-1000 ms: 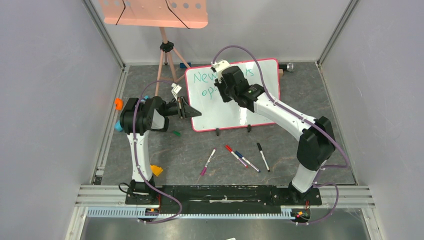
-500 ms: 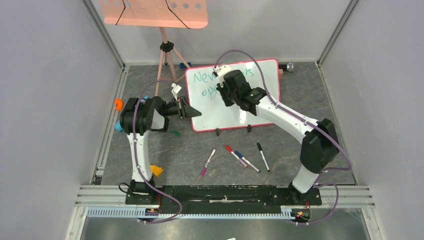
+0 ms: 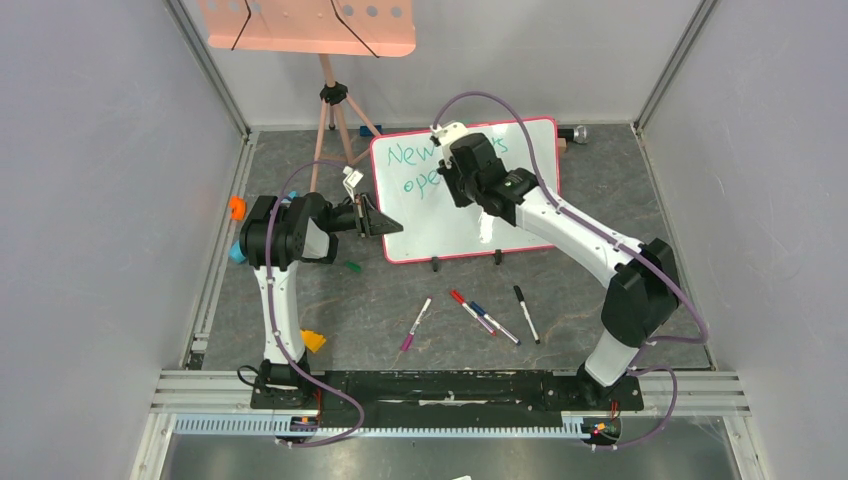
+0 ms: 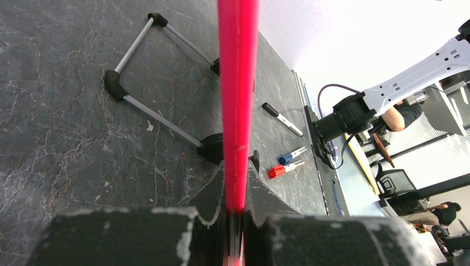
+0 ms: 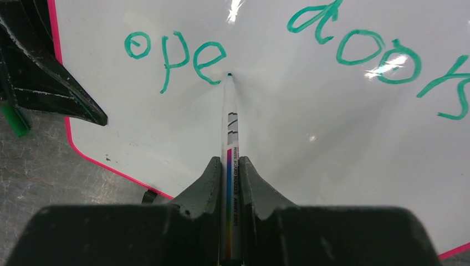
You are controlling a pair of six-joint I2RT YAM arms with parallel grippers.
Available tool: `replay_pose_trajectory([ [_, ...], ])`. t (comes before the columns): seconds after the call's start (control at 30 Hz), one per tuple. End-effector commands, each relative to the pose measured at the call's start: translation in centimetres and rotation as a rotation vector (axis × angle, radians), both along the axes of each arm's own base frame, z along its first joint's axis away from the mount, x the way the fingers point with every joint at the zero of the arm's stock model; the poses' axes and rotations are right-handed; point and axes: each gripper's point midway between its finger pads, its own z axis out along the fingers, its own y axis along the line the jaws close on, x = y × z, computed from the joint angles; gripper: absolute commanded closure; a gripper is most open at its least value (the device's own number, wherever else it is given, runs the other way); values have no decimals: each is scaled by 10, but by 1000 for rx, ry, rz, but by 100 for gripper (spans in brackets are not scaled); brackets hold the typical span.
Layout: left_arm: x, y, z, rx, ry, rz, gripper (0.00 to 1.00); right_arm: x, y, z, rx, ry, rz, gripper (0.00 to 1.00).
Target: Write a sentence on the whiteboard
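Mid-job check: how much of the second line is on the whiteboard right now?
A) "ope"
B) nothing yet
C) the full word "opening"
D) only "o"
A: in the right wrist view the second line reads "ope" in green on the whiteboard, and the marker held in the right tool has its tip just past the "e".

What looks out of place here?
Nothing damaged. Four loose markers lie scattered at mixed angles in front of the whiteboard, and a small green cap-like piece lies off its lower-left corner.
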Motion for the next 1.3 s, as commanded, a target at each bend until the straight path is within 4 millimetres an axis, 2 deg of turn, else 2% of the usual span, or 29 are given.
replay_pose_trajectory([
  [0.0, 22, 7, -15, -4, -26, 119, 98, 9, -4, 42, 44, -77, -28, 100],
  [0.23, 22, 8, -15, -4, -27, 119, 98, 13, -6, 54, 62, -99, -35, 100],
  [0.57, 22, 7, -15, -4, -26, 119, 98, 22, -4, 40, 45, -77, -39, 100],
  [1.0, 22, 7, -15, -4, -27, 118, 98, 22, -4, 19, 21, -49, -40, 100],
  [1.27, 22, 8, -15, -4, -27, 119, 98, 11, -15, 1, -8, -21, -46, 100],
])
